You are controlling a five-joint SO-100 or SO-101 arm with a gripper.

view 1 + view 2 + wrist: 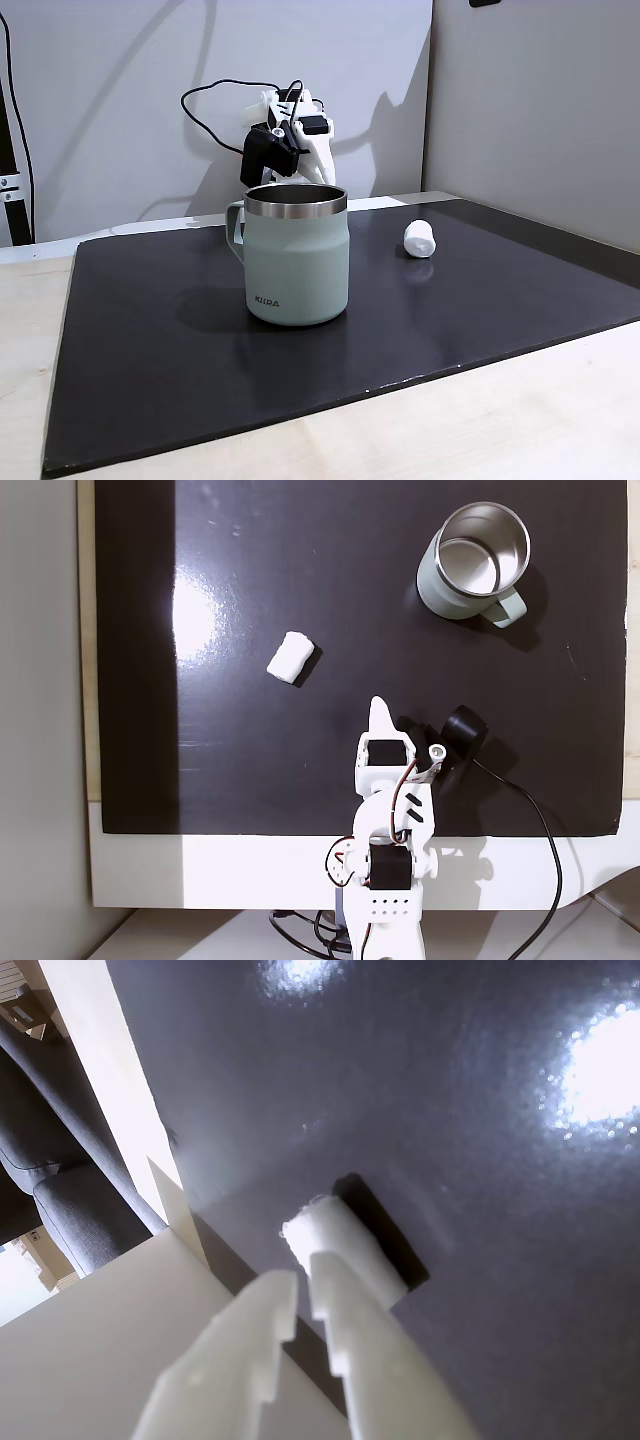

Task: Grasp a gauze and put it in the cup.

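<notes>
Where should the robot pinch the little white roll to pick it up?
Pinch the gauze across its middle, on the round sides, probably coming down from above. It lies on its side on the mat, apart from the cup, so the long sides are free and the soft roll should squash a bit. The gripper would need turning so its jaws straddle the roll's narrow width.

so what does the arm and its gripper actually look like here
The arm is made of white printed plastic links with black servo blocks set between them. A black camera module sits on one side of the wrist, and a thin black cable trails from it off the mat. The gripper has two flat white fingers with stepped inner edges. No markings can be made out on it.
</notes>
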